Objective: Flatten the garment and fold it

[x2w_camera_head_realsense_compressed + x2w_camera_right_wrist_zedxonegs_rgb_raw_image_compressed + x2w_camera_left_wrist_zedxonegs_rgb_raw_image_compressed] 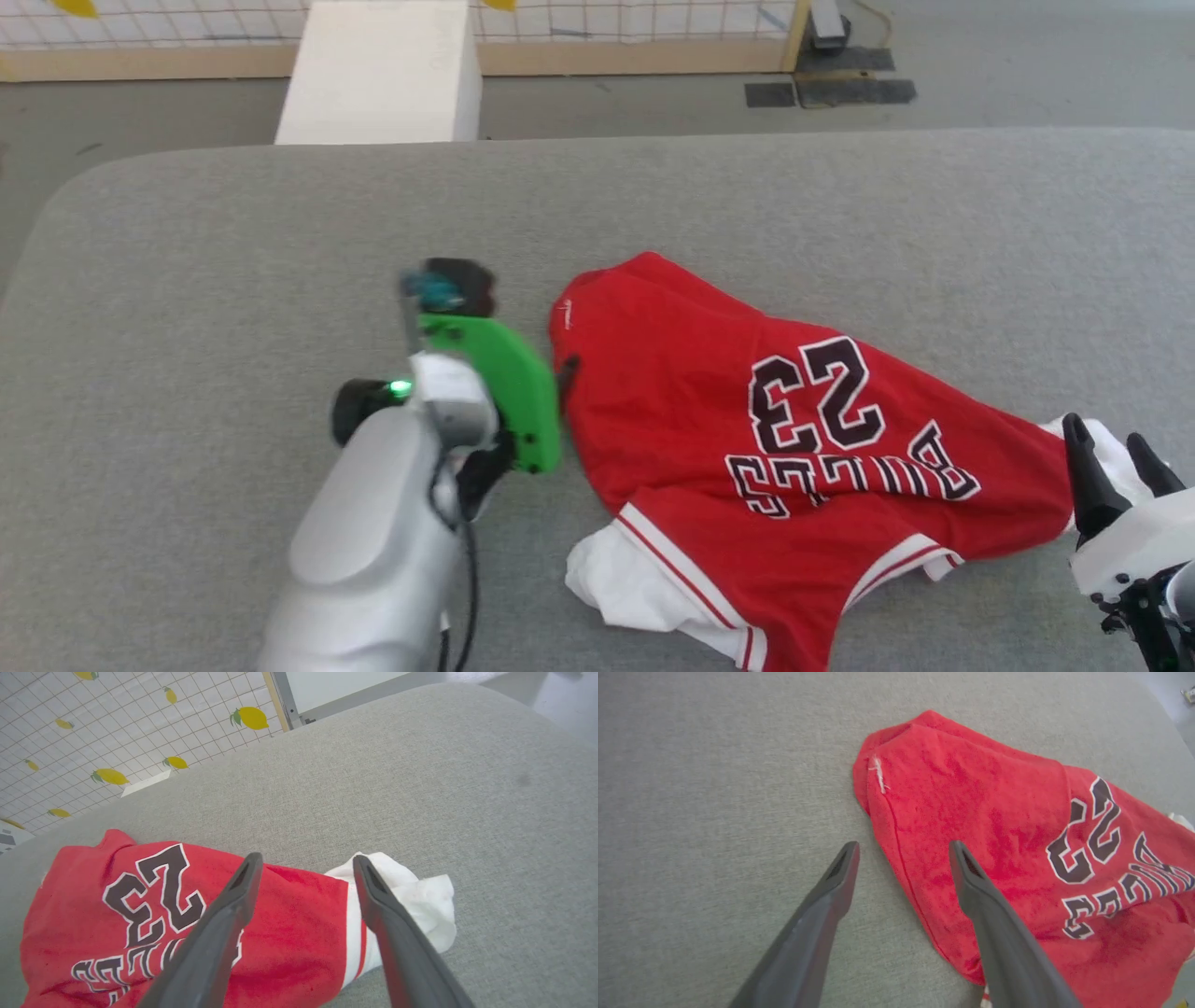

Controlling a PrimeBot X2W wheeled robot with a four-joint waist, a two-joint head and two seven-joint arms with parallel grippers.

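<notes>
The red garment (747, 411) lies crumpled on the grey padded table (233, 233), with "BULLS 23" facing up and upside down to me. One white sleeve (625, 588) sticks out at the near edge, and another white sleeve (420, 900) bunches at the right. My left gripper (563, 373) is open at the shirt's left edge. In the left wrist view that gripper (903, 848) straddles the red hem (896, 858). My right gripper (1106, 434) is also open, by the right sleeve. In the right wrist view its fingers (307, 859) hover over the sleeve seam, holding nothing.
A white block (383, 75) stands on the floor beyond the table's far edge. Behind it runs a white panel with grid lines and lemon prints (93, 728). Dark mats (840, 89) lie on the floor at the back right. Bare grey table surface surrounds the shirt on the left and far sides.
</notes>
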